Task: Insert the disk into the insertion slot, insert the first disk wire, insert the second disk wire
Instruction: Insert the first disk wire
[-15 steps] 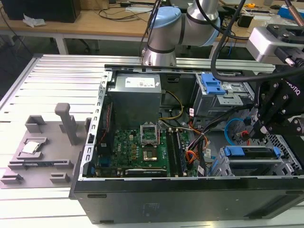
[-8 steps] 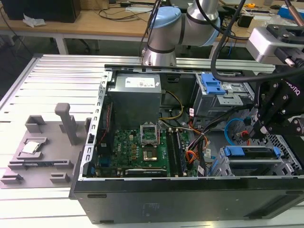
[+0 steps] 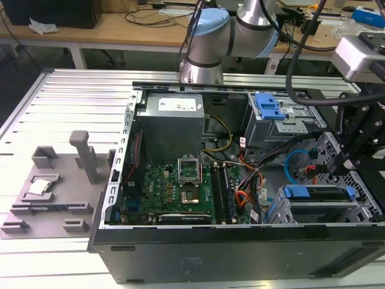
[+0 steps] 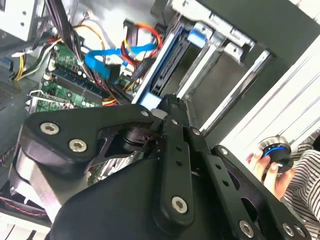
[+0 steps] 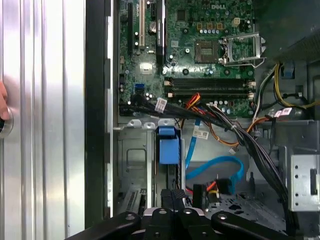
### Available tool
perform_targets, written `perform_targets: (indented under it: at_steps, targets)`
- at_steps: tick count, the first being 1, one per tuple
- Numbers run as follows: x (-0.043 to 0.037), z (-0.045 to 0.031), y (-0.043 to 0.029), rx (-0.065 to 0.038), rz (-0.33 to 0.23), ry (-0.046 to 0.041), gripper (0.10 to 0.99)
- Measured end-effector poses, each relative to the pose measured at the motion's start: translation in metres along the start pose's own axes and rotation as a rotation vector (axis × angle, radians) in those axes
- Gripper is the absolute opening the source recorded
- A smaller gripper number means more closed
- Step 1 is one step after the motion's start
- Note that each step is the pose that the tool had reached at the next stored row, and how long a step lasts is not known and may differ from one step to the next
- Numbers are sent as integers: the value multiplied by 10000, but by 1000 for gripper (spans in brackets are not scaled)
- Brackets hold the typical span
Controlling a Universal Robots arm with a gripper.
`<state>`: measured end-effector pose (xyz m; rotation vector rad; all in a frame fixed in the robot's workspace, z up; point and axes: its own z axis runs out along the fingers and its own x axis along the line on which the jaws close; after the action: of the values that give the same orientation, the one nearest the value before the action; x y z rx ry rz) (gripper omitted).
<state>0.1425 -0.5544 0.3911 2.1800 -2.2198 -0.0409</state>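
Observation:
The disk (image 3: 316,192) in its blue carrier sits inside the insertion slot (image 3: 313,212), the silver perforated cage at the case's front corner on the exterior view's right. In the first wrist view its blue handle (image 5: 168,145) stands up from the cage (image 5: 132,160). My gripper (image 3: 344,161) hovers just past the disk's far end. Its black fingers (image 5: 165,196) are pressed together over the carrier's edge (image 4: 167,55), with nothing visible between them. A blue flat cable (image 5: 220,162) and a red-tipped cable (image 5: 212,187) lie loose beside the disk.
A taller grey bay with a blue latch (image 3: 269,108) stands behind the cage. The black wire bundle (image 5: 250,145) crosses between motherboard (image 3: 180,186) and bays. A person's hand (image 4: 265,160) rests on a round knob outside the case. A grey fixture tray (image 3: 54,186) lies on the exterior view's left.

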Motion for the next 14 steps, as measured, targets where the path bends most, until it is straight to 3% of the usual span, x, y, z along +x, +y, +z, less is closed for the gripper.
perform_targets:
  at_steps: [7, 10, 12, 14]
  targets:
    - [-119, -11, -295, 0, 0, 0, 106]
    - [-151, -4, -363, -2, 0, -1, 106]
    - [-165, 30, -378, -3, 2, 0, 106]
    - [-177, 63, -308, -3, 1, -1, 106]
